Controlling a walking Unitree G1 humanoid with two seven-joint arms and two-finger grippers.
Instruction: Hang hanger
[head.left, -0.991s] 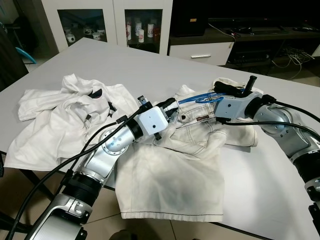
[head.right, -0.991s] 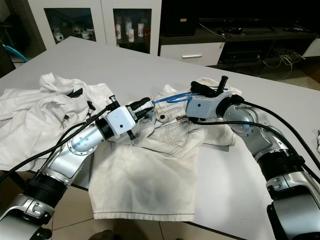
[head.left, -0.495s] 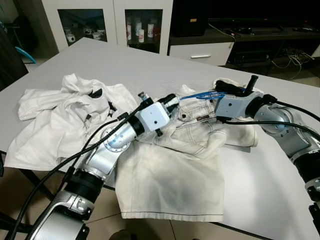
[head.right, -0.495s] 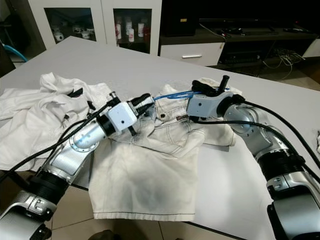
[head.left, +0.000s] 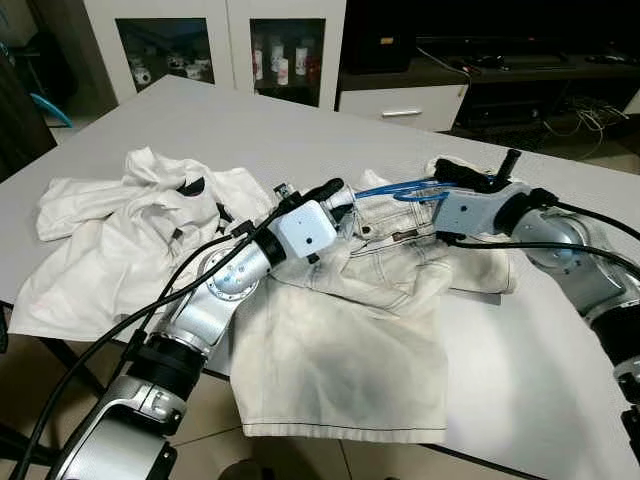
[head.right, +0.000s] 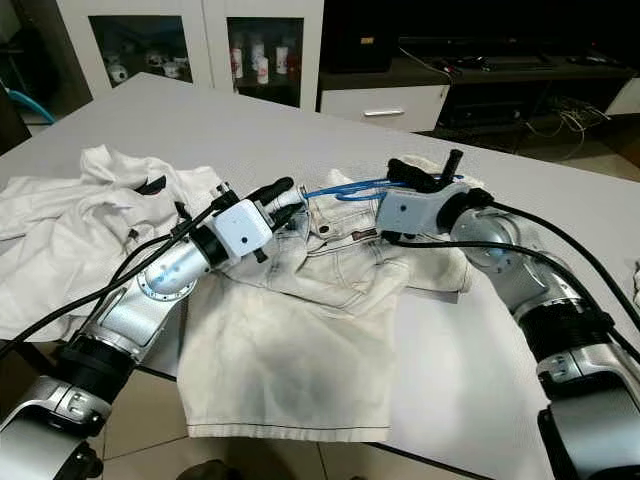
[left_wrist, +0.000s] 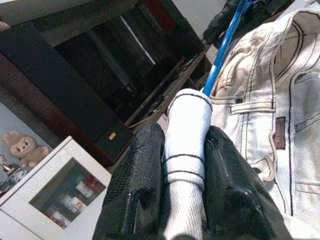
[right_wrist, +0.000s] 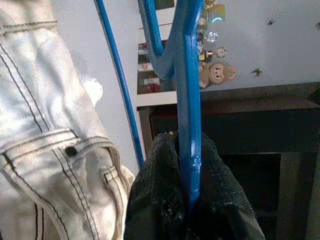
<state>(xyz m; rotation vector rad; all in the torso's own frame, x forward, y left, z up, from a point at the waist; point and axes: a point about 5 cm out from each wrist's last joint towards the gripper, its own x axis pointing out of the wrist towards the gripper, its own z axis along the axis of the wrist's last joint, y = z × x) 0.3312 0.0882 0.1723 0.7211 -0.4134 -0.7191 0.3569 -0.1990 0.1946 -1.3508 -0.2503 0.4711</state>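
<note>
The right end effector (right_wrist: 189, 200) clamps the blue hanger (head.left: 405, 189) just above the white shorts (head.left: 345, 330) on the surface (head.left: 520, 380). The left end effector (left_wrist: 182, 165) pinches the shorts' white waistband fold (left_wrist: 185, 145).

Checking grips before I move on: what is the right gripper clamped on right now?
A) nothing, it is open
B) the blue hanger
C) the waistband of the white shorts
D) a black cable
B: in the right wrist view the right gripper has both black fingers pressed onto the bar of the blue hanger, above the white shorts.
</note>
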